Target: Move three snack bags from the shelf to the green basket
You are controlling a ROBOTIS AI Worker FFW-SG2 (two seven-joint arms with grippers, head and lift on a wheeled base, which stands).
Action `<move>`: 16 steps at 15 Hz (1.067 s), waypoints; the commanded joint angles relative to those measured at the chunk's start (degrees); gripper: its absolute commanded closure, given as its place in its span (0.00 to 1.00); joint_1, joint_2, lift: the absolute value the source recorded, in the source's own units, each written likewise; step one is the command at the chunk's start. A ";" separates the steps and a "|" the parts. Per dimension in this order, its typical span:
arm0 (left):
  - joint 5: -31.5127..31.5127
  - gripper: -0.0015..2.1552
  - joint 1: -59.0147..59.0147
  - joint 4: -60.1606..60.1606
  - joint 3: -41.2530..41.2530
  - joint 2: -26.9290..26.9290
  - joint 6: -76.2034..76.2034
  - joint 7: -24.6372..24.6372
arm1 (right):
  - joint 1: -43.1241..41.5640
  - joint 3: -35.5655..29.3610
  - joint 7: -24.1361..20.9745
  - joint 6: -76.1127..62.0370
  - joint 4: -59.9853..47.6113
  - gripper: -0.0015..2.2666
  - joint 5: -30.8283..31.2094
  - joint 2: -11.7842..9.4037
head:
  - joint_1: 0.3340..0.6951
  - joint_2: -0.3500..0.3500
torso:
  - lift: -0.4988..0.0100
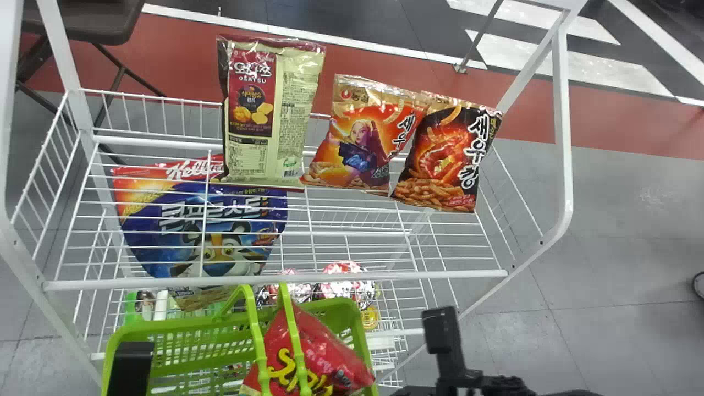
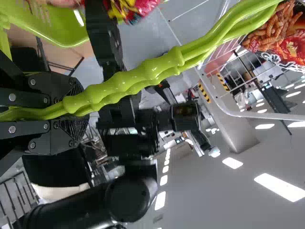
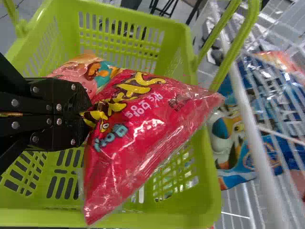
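My left gripper (image 1: 130, 368) is at the head view's lower left; in the left wrist view the left gripper (image 2: 78, 112) is shut on the handle (image 2: 152, 69) of the green basket (image 1: 181, 330). At the lower right is my right gripper (image 1: 443, 333). In the right wrist view the right gripper (image 3: 88, 112) pinches a corner of a red snack bag (image 3: 143, 124), which tilts across the basket's opening; whether it rests there I cannot tell. A pinkish bag (image 3: 78, 74) lies beneath it inside. Three bags stand on the shelf: cream (image 1: 294, 110), orange (image 1: 357, 137), black-orange (image 1: 445, 154).
The white wire shelf (image 1: 275, 279) spans the area behind the basket. A blue cereal bag (image 1: 220, 231) is on a lower level, near shiny round packages (image 1: 346, 283). A dark chair (image 1: 82, 22) stands at the back left.
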 commanded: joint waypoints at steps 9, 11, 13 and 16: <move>0.09 0.79 -0.35 -0.24 0.71 0.08 1.40 0.05 | 7.62 -9.64 -1.35 -0.84 -18.21 0.03 -5.83 1.76 | 1.00 0.00 | 0.89; 0.09 0.79 -0.35 -0.24 0.71 0.08 1.40 0.05 | 7.97 -14.30 -1.62 -11.03 -18.21 0.02 -9.87 4.14 | 1.00 0.00 | 0.89; 0.09 0.79 -0.35 -0.07 0.63 -0.10 1.40 0.22 | 8.23 -16.23 -4.25 -30.02 -15.92 0.03 -12.77 7.04 | 1.00 0.00 | 0.89; 0.01 0.79 -0.09 -0.16 0.36 -0.19 1.23 0.31 | 7.09 -14.30 -14.36 -56.21 -9.86 0.03 -13.39 7.12 | 1.00 0.00 | 0.89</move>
